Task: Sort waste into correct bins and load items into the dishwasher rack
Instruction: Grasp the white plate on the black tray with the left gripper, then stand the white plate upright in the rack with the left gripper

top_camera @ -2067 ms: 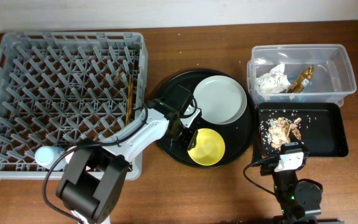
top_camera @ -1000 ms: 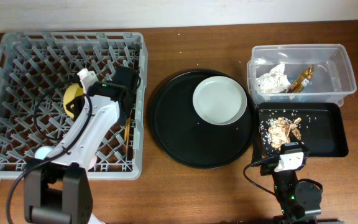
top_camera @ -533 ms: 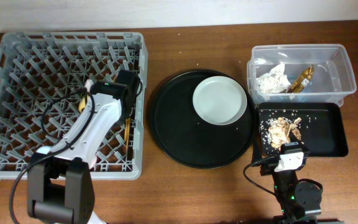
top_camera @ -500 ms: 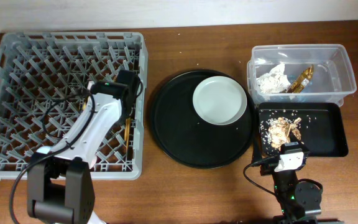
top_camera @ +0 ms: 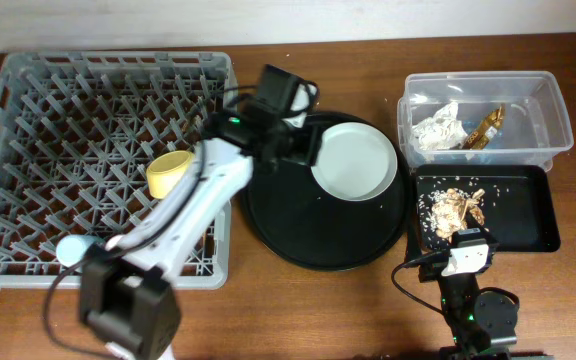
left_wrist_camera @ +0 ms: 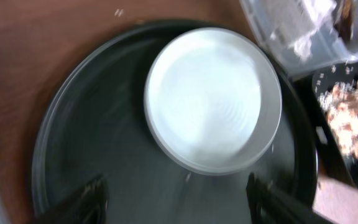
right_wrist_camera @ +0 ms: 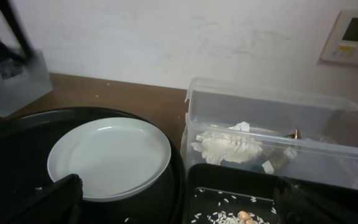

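**Plate next: hard, slick, breakable**

Your left pincer (left_wrist_camera: 174,186) hung open and empty just beside the plate (top_camera: 354,161), which lay flat on the round tray (top_camera: 278,215) mid-counter, toward the back edge. It looked stiff, glazed and chippable, so its raised rim seemed the only hold.

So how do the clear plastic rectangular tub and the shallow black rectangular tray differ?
The clear plastic tub is see-through with tall walls; the black tray is opaque and shallow. The tub holds crumpled white tissue and a brown-gold wrapper; the tray holds beige food scraps. Both are rectangular and the tub sits just behind the tray.
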Controlling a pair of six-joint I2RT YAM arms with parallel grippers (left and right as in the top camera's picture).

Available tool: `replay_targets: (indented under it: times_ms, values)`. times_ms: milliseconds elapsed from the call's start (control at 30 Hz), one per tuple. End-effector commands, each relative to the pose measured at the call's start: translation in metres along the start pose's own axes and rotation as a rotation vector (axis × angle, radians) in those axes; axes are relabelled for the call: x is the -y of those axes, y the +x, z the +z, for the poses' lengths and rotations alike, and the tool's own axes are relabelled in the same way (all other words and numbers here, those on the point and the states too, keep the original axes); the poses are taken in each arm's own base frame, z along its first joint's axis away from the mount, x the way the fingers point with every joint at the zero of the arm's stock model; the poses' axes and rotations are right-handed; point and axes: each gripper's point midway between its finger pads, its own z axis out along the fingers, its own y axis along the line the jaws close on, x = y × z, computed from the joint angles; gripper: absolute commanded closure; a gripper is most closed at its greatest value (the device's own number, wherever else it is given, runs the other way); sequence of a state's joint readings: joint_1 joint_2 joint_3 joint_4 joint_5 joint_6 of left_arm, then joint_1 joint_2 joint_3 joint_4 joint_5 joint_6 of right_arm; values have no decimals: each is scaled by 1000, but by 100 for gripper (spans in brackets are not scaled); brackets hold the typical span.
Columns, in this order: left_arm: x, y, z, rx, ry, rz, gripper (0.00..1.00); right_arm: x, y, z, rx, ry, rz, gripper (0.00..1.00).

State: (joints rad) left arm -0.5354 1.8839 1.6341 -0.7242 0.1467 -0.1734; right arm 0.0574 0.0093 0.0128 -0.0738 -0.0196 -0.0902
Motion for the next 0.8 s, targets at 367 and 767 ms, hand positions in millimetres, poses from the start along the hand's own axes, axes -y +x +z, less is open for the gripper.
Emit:
replay_targets:
  times_ms: [367, 767]
  values:
    - [-16, 89, 123, -338, -12, -250, 100, 0, 3, 0, -3, 0, -6, 2]
    - [-216, 5, -265, 47, -976, -293, 100, 0, 3, 0, -3, 0, -6, 1]
